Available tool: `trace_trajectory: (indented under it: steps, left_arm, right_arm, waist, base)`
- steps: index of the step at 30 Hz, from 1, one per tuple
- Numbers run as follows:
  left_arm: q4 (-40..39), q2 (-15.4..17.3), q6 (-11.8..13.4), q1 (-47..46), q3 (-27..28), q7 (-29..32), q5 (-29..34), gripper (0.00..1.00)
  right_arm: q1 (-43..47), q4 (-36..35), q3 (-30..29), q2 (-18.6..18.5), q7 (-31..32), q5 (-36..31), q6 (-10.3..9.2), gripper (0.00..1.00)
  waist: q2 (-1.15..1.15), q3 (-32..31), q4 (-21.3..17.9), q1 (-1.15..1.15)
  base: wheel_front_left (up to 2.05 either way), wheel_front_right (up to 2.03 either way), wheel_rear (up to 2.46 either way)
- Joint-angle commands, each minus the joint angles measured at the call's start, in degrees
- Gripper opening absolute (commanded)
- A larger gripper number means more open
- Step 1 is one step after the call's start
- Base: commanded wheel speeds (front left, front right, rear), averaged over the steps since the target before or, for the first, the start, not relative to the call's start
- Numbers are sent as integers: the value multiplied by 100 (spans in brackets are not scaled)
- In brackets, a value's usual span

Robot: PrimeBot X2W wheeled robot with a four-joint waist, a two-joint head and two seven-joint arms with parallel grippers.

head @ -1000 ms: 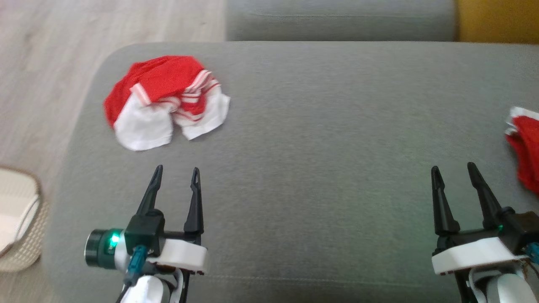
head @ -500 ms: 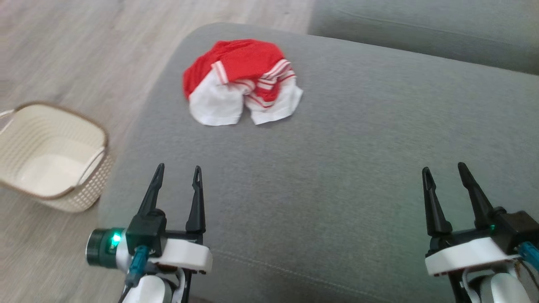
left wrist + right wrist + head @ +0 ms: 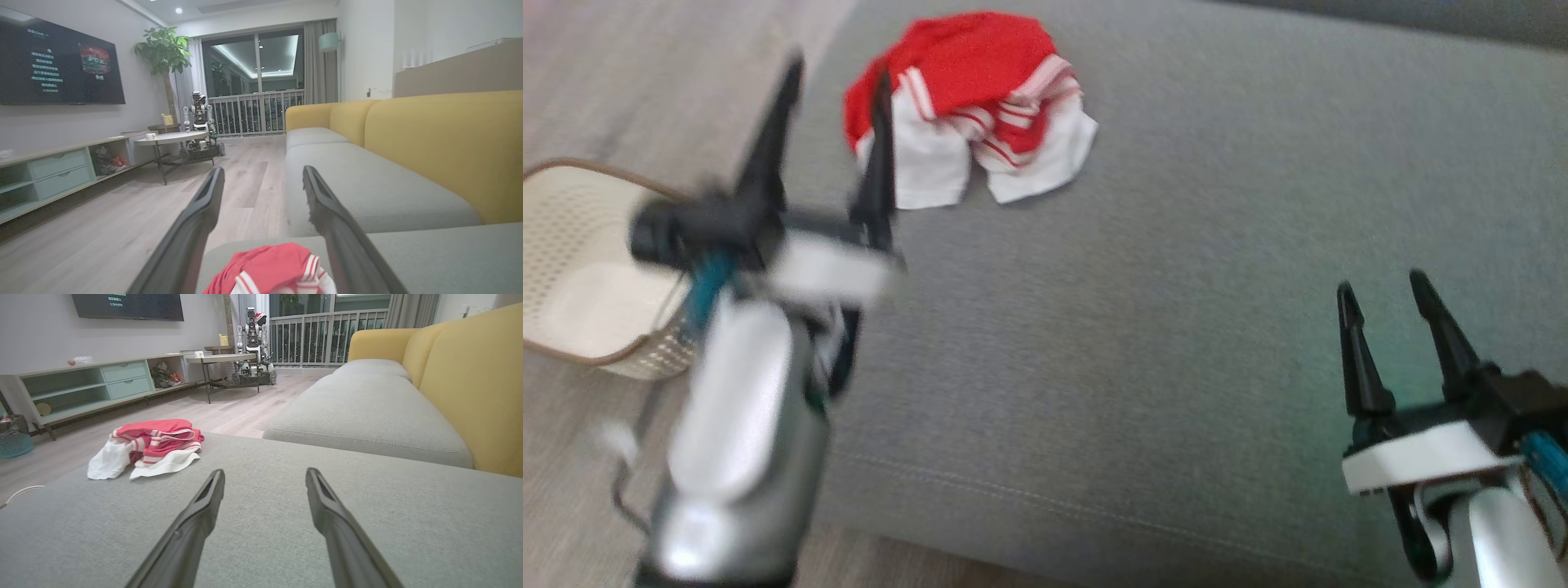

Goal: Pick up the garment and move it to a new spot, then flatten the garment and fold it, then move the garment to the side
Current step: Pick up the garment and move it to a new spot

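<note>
Left gripper (image 3: 838, 75): blurred in my head view, fingers spread, nothing held. One finger overlaps the left edge of the garment (image 3: 980, 98); I cannot tell if it touches. Right gripper (image 3: 1382, 286): also spread and empty over the grey sofa cushion (image 3: 1176, 310), well apart from the garment. Garment lies crumpled at the cushion's far-left corner. Basket (image 3: 572, 269) is on the floor beside the sofa.

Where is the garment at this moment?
Head view, upper left: the garment lies crumpled near the left end of the cushion, just ahead of the left gripper.
</note>
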Motion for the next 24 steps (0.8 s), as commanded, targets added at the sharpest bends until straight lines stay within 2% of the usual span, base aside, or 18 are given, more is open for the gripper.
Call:
trace_trajectory:
  steps: [1, 5, 8, 16, 24]
  left_arm:
    - [66, 129, -100, -349, 270, -26, -110, 100]
    - [1300, 280, -608, -1582, 441, 481, -578, 100]
    - [2174, 422, -792, -2471, 481, 1063, -803, 100]
    - [4000, 700, -969, -3958, 355, 2578, -1290, 100]
    - [5248, 992, -958, -4347, 190, 3188, -1291, 100]
  right_arm:
    - [-234, -228, 149, -40, -53, -74, -2, 100]
    - [-455, -245, 199, -40, -53, -263, -2, 100]
    - [-636, -284, 180, -40, -53, -340, -2, 100]
    - [-914, -380, 161, -40, -53, -505, -2, 100]
    - [-1206, -486, 223, -40, -53, -470, -2, 100]
  waist:
    - [0, 311, -311, 0]
    - [0, 685, -683, 0]
    - [0, 954, -947, 0]
    - [0, 1546, -1438, 0]
    - [0, 1997, -1767, 0]
  base:
    - [0, 0, 0]
    - [0, 0, 0]
    - [0, 0, 0]
    - [0, 0, 0]
    - [0, 0, 0]
